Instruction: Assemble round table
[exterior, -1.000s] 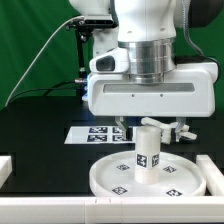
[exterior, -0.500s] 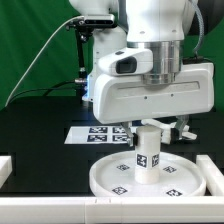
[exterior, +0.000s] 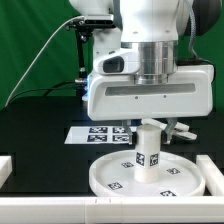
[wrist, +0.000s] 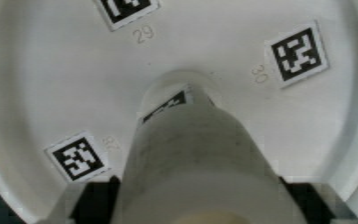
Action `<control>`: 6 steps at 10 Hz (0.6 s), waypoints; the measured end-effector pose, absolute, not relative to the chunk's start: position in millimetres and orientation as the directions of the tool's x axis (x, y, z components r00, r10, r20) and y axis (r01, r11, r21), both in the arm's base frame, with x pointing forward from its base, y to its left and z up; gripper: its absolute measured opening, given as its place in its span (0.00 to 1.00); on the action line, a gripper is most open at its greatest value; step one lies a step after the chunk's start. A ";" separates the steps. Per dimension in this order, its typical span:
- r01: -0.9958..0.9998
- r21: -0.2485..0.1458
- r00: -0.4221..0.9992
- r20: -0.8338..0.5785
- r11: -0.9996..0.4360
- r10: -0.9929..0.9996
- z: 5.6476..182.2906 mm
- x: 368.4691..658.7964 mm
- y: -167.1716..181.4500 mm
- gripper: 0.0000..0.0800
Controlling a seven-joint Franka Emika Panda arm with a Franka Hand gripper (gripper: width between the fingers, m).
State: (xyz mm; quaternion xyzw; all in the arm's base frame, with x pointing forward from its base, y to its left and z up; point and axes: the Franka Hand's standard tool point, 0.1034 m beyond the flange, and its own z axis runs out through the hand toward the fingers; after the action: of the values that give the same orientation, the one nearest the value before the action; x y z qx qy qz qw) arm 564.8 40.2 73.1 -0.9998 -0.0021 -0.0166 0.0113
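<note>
post (exterior: 148, 150): short smooth white cylinder, upright on round rimmed disc (exterior: 104, 173) | hand (wrist: 197, 198): clamped on post

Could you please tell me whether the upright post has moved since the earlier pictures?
No. The post stands at the same spot on the round disc, in front of the marker board.

A: Colour and build of the arm (exterior: 150, 25)?
B: Glossy white, smooth rounded shells; silvery-grey ribbed ring (exterior: 150, 62) low down.
A: And the gripper (exterior: 148, 126)?
B: Wide, boxy white housing (exterior: 150, 95), bluish in shadow, with a dark recess near one upper corner. Black fingers (wrist: 98, 203), close up in the wrist view.
</note>
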 end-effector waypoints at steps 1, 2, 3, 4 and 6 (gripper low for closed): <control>-0.070 -0.025 0.997 0.033 -0.997 -0.071 72.8 565.3 40.4 0.50; -0.146 -0.027 0.989 0.033 -0.989 -0.146 72.7 565.6 40.9 0.50; -0.257 -0.032 0.966 0.030 -0.966 -0.258 73.0 566.8 40.3 0.50; -0.352 -0.041 0.935 0.024 -0.935 -0.354 72.4 568.2 38.9 0.50; -0.565 -0.062 0.824 -0.003 -0.823 -0.566 71.8 567.1 37.5 0.50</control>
State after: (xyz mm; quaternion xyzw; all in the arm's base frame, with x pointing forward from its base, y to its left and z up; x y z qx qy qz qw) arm 567.1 37.5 71.8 -0.9546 0.2963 -0.0077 0.0299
